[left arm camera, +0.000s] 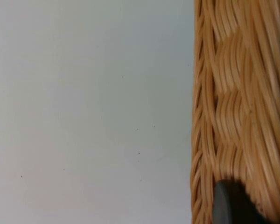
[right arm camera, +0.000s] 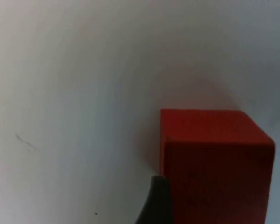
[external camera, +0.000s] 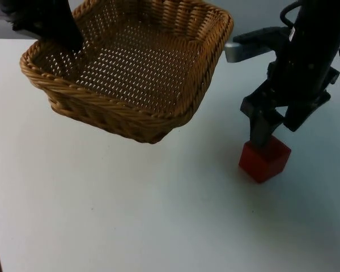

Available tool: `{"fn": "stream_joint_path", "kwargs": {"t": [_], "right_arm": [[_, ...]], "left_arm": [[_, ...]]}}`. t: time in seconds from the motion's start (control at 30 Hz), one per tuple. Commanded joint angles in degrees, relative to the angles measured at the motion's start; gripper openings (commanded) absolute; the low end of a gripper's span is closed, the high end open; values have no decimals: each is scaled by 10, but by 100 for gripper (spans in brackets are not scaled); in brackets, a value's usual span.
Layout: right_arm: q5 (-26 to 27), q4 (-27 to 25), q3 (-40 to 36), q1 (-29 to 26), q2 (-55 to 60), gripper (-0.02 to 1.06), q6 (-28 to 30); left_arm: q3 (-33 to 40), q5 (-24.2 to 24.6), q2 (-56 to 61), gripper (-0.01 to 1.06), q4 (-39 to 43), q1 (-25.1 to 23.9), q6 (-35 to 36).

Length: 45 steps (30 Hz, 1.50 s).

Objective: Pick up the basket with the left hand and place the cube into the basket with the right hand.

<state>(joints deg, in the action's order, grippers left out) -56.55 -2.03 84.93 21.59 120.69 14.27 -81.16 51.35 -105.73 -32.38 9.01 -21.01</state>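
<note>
Down at red cube (external camera: pixel 264 159), right gripper (external camera: pixel 272 133), grip unclear; left gripper (external camera: pixel 68 39) clamps basket (external camera: pixel 130 68) rim.

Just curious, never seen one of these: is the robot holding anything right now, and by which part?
The left pincer holds the wicker basket by its rim, lifted. The right pincer is down at the red cube; its grip cannot be told.

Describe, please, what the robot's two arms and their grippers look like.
Both arms are black and blocky. The left gripper, at the far left rim of the basket, is plain black, and its jaws end in a rounded black tip. The right gripper, at the red cube, is black and angular too. A silver-grey metal part juts out from that arm higher up.
</note>
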Motion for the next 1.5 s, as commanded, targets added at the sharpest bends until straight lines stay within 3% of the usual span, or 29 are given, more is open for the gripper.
{"fn": "stream_joint_path", "kwargs": {"t": [0.0, 0.4, 0.47, 0.5, 0.6, 0.77, 0.9, 1.0, 1.1, 1.13, 1.2, 1.27, 1.47], "right_arm": [[7, -14, 7, 2, 13, 71, 14], [9, -37, 7, 2, 47, 67, -3], [8, -13, 7, 2, 49, 49, -29], [8, -13, 7, 2, 49, 49, -29], [-6, 26, 7, 1, 43, 0, -35], [-16, 81, 7, -30, -12, 0, -67], [3, 73, 13, -73, -77, 0, -83], [10, 38, 36, -91, -117, 0, -60], [-1, -145, 94, -87, -164, 0, 108], [-1, -145, 94, -87, -164, 0, 108], [-6, -304, 122, -71, -169, 0, 197], [-3, -395, 142, -49, -165, 0, 256], [13, -401, 188, 11, -105, 0, 261]], "left_arm": [[-1, -7, 8, 0, -18, 1, 2], [-1, -7, 8, 0, -18, 1, 2], [-1, -7, 8, 0, -18, 1, 2], [-1, -7, 8, 0, -18, 1, 2], [-1, -7, 8, 0, -18, 1, 2], [-1, -7, 8, 0, -18, 1, 2], [-1, -7, 8, 0, -18, 1, 2], [-1, -7, 8, 0, -18, 1, 2], [-1, -7, 8, 0, -18, 1, 2], [-1, -7, 8, 0, -18, 1, 2], [-1, -7, 8, 0, -18, 1, 2], [-1, -7, 8, 0, -18, 1, 2], [-1, -7, 8, 0, -18, 1, 2]]}}
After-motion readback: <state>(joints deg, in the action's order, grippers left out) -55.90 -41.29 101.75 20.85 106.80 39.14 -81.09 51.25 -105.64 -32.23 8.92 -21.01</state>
